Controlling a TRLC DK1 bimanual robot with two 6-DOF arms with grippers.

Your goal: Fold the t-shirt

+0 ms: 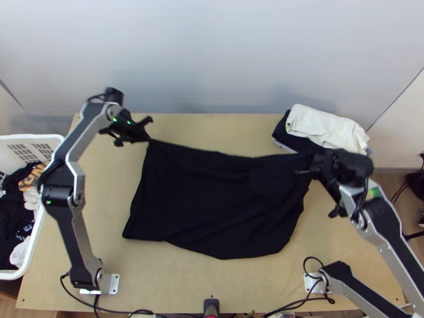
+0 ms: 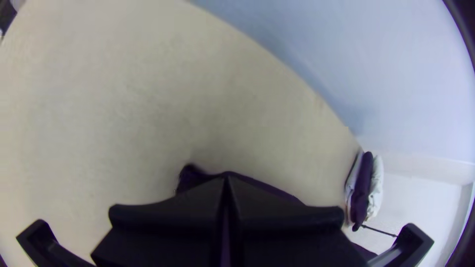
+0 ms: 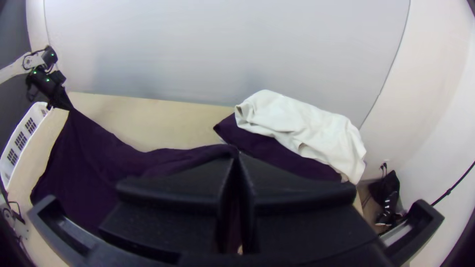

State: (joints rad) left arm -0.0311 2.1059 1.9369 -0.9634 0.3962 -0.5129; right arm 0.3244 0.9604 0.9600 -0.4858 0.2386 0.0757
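Note:
The black t-shirt (image 1: 217,201) lies spread over the middle of the table, its far edge drawn out between both grippers. At its far left corner my left gripper (image 1: 149,139) is shut on the cloth; in the left wrist view the left gripper (image 2: 226,179) has its fingers together with dark fabric (image 2: 190,177) just beyond. My right gripper (image 1: 310,165) is shut on the far right corner; in the right wrist view the right gripper (image 3: 237,154) pinches the edge of the shirt (image 3: 99,158). The pinched spots are hidden by the fingers.
A pile with a white cloth (image 1: 323,127) over dark folded cloth (image 1: 281,130) stands at the table's far right, close to the right gripper. A white basket (image 1: 40,220) of clothes is beyond the table's left edge. A wall rises behind the table.

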